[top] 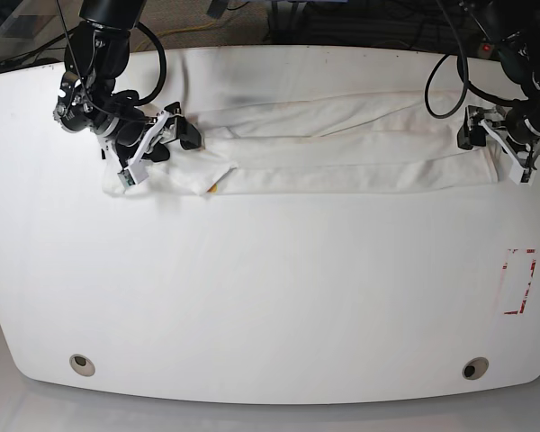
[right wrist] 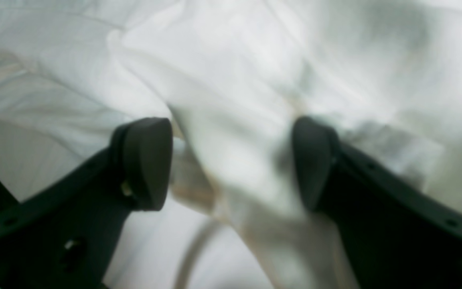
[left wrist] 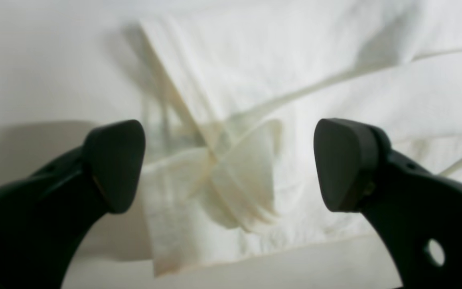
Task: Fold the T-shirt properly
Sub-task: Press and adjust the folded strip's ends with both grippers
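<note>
The white T-shirt (top: 342, 153) lies folded into a long narrow strip across the back of the table, print hidden. At the strip's right end in the base view my left gripper (top: 486, 144) is open. In the left wrist view its fingers stand wide apart over a folded corner of the T-shirt (left wrist: 255, 60), and the left gripper (left wrist: 229, 164) holds nothing. My right gripper (top: 175, 135) is at the strip's bunched left end. In the right wrist view a raised fold of the T-shirt (right wrist: 235, 60) runs between the fingers of the open right gripper (right wrist: 231, 160), brushing the right finger.
The white table (top: 270, 297) has a red-outlined rectangle (top: 519, 281) near its right edge and two round holes (top: 82, 364) (top: 473, 368) near the front. Black cables hang behind the table's back edge.
</note>
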Motion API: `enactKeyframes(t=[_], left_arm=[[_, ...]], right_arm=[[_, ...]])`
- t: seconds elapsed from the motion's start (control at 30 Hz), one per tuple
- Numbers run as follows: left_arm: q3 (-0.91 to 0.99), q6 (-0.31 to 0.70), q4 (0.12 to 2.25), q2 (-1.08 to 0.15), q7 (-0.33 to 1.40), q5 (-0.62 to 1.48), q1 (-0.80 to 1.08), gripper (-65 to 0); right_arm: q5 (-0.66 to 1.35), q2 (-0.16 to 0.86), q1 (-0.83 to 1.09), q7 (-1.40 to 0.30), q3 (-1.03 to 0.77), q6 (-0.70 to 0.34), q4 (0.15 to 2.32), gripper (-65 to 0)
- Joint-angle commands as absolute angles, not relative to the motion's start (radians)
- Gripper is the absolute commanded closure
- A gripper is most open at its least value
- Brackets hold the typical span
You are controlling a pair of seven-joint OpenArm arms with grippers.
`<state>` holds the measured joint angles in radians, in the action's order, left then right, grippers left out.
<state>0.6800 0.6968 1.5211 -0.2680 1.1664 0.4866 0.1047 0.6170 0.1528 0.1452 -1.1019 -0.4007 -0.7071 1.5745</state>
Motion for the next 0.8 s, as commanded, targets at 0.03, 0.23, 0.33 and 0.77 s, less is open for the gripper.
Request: enactKeyframes(t=[0.03, 0.23, 0.33, 0.77], left_arm=[[0.687, 0.698, 1.486, -0.291, 1.153, 0.53, 0.102, -64.7], [0.693, 0.698, 1.429, -0.291, 1.148, 0.51, 0.104, -64.7], [0.693, 0.698, 1.429, -0.292, 1.148, 0.489, 0.108, -64.7], [0.765, 0.698, 1.521, -0.295, 1.153, 0.492, 0.156, -64.7]], right_arm=[[0.588, 0.159, 0.15, -1.148, -0.401, -0.698, 1.577, -44.4], [0.588, 0.159, 0.15, -1.148, -0.401, -0.698, 1.577, -44.4], [0.59, 0.159, 0.15, -1.148, -0.403, -0.698, 1.577, -44.4], [0.59, 0.156, 0.162, -1.148, -0.403, -0.698, 1.63, -44.4]])
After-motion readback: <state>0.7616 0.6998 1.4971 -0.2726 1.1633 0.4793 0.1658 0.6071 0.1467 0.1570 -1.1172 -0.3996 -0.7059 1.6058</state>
